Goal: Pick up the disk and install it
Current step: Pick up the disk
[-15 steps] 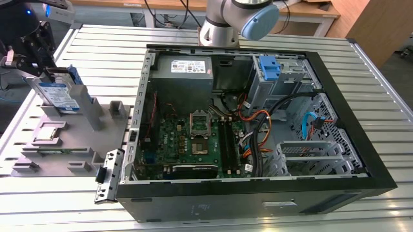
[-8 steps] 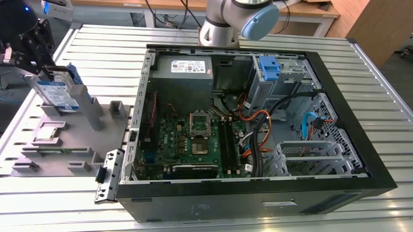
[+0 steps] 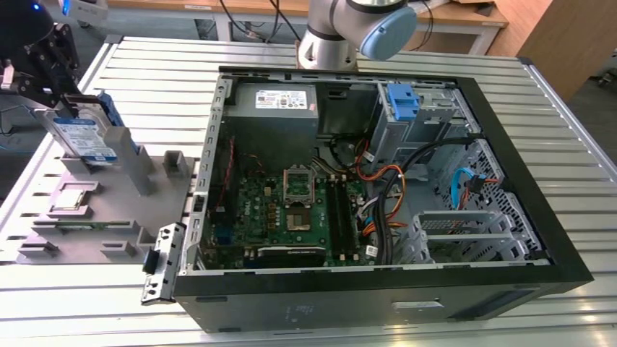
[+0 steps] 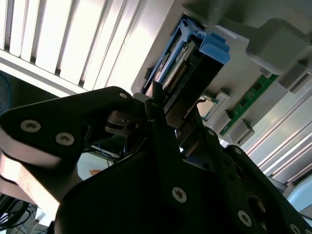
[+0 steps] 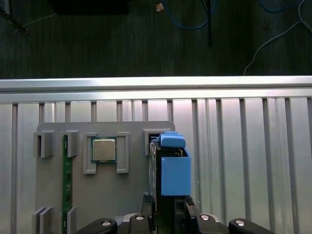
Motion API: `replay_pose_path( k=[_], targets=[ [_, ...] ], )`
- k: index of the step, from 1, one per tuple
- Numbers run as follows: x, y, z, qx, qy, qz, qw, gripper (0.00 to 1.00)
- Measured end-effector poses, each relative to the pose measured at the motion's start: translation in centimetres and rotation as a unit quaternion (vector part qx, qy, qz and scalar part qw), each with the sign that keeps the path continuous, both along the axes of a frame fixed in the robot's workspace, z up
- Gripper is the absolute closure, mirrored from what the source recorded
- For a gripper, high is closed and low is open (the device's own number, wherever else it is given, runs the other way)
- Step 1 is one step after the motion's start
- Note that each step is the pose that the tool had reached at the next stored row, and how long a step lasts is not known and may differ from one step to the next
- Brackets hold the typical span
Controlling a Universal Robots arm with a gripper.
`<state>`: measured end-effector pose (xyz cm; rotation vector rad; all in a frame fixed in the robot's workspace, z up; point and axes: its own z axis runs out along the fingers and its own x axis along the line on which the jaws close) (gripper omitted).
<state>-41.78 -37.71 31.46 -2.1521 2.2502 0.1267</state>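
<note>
The gripper (image 3: 68, 107) looks clamped on the top edge of the disk (image 3: 85, 139), which stands upright in the grey holder (image 3: 115, 217) at the exterior view's left. Such a thin edge grip may slip.

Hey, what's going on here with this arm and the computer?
A robot arm is working on moving the disk into the open computer case. Its gripper is at the disk's top end, on the exterior view's left. The disk stands upright in a grey holder beside the case and is not yet installed.
</note>
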Motion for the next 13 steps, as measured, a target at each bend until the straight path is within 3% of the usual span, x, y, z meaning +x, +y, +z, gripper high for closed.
replay_pose_path(
  k=[10, 13],
  targets=[
    [0.0, 0.0, 0.03, 0.0, 0.0, 0.0, 1.0, 0.65],
    [0.0, 0.0, 0.3, -0.0001, 0.0002, 0.0, 1.0, 0.65]
  ],
)
